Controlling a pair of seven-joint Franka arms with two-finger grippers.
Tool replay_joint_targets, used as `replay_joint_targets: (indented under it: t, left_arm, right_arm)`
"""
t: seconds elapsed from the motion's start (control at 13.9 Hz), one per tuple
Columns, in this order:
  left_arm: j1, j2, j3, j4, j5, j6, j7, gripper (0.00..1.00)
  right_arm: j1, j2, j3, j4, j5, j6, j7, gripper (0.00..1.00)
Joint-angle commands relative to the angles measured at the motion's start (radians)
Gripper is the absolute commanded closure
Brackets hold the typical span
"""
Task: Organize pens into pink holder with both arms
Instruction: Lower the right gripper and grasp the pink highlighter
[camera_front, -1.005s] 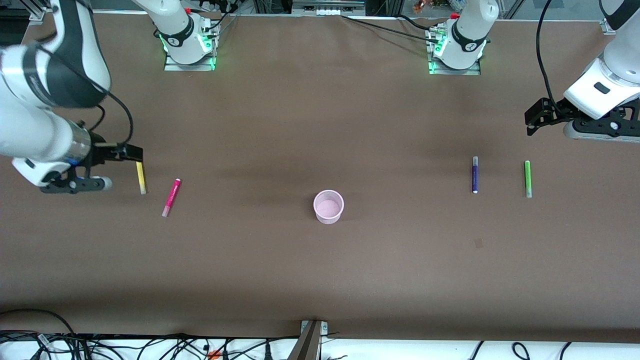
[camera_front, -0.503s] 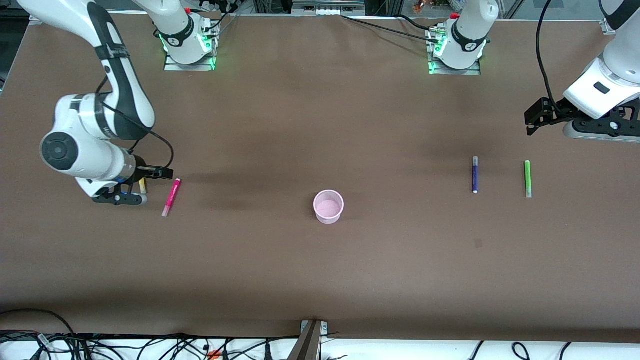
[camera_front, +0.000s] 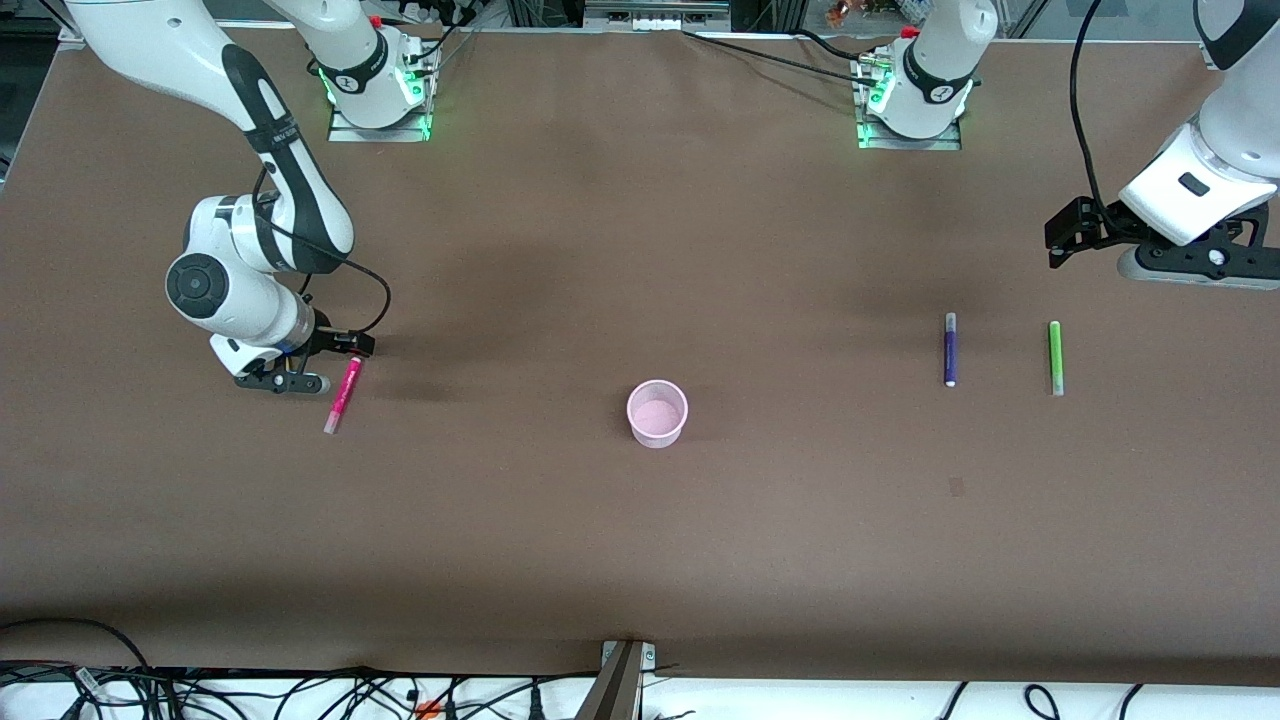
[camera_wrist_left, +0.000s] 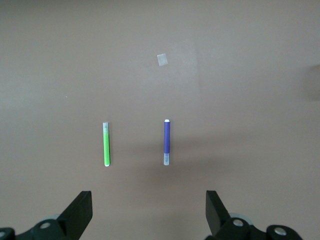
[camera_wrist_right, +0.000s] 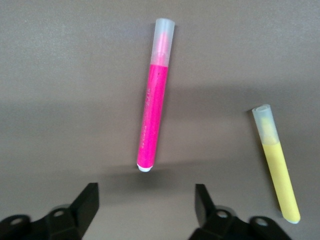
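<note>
Front view. I log a brown bench (camera_front: 640, 250) with a small round pale pink plastic holder (camera_front: 657, 412) standing upright near its middle; nothing shows inside it. A slim magenta marker pen (camera_front: 343, 394) lies flat toward the right arm's end of the bench, well apart from the holder. The right gripper (camera_front: 340, 352) sits low over the bench at the end of that pen that is farther from the camera. A slim dark purple marker pen (camera_front: 950, 349) and a slim bright green marker pen (camera_front: 1055, 357) lie flat and parallel toward the left arm's end, apart from each other, the green one closer to that end. The left gripper (camera_front: 1062, 235) hangs above the bench beside them, over a spot farther from the camera than the green pen. I cannot find the yellow pen in this view.

Left wrist view. I see the left gripper's jaws spread wide with nothing between them. The green pen (camera_wrist_left: 106, 144) and the purple pen (camera_wrist_left: 166, 142) lie side by side on the bench. A small pale scrap (camera_wrist_left: 162, 60) lies on the bench, apart from both.

Right wrist view. I see the right gripper's jaws open and empty, either side of the magenta pen's (camera_wrist_right: 154, 109) rounded end without touching it. A slim yellow marker pen (camera_wrist_right: 276, 162) with a pale cap lies just beside, apart from the magenta one.
</note>
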Motion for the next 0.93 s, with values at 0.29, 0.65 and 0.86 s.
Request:
replay_joint_targets:
  t: [0.29, 0.65, 0.86]
  left_arm:
    - [0.020, 0.012, 0.015, 0.025, -0.015, -0.028, 0.008, 0.00]
    - [0.073, 0.102, 0.015, 0.022, -0.015, -0.031, 0.014, 0.00]
    - [0.076, 0.223, 0.015, 0.023, -0.003, -0.040, 0.014, 0.00]
  right_arm:
    - [-0.022, 0.072, 0.005, -0.001, 0.013, 0.141, -0.011, 0.29]
    - [-0.023, 0.076, 0.005, 0.001, 0.014, 0.140, -0.011, 0.85]
    - [-0.022, 0.073, 0.006, 0.002, 0.014, 0.131, -0.013, 1.00]
